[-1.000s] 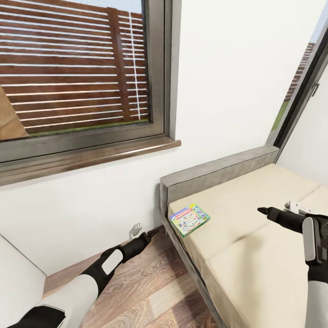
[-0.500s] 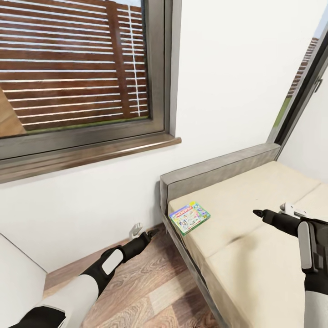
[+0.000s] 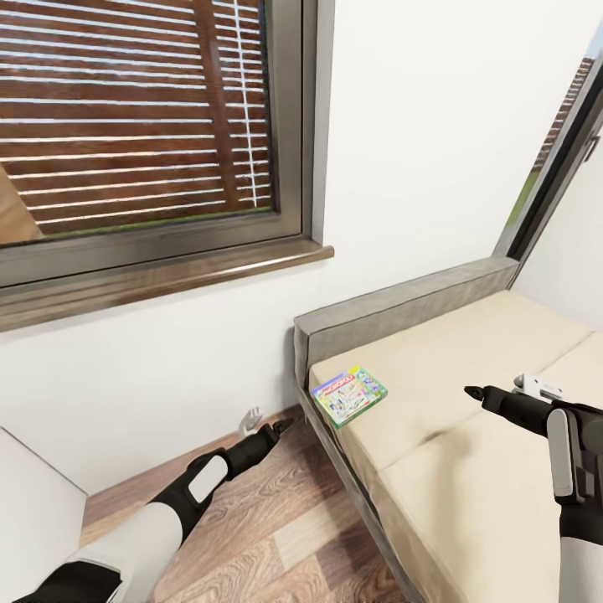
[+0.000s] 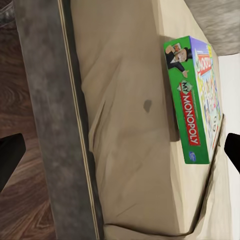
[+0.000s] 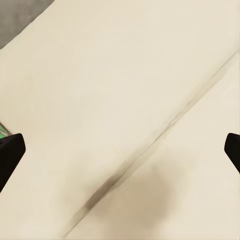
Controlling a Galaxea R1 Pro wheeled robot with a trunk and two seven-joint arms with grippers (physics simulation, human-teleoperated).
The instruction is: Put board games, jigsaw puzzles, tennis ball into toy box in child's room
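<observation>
Since a second ago your whole head view has slid a little: the window sill sits slightly higher in frame and so does the bed [image 3: 469,435], so the camera moved, not the things. Your right hand [image 3: 502,395] has drifted a short way left over the mattress, while your left hand [image 3: 264,425] hangs over the wooden floor [image 3: 276,536] just beside the bed's grey frame, much as before. Both hands are spread wide: each wrist view shows its dark fingertips far apart at opposite edges. The board game [image 3: 348,395] lies flat on the beige mattress near the grey headboard [image 3: 402,314], close to the bed's edge, well apart from your right hand. It is a thin green box with a colourful lid, and its side reads "My Monopoly" in the left wrist view.
</observation>
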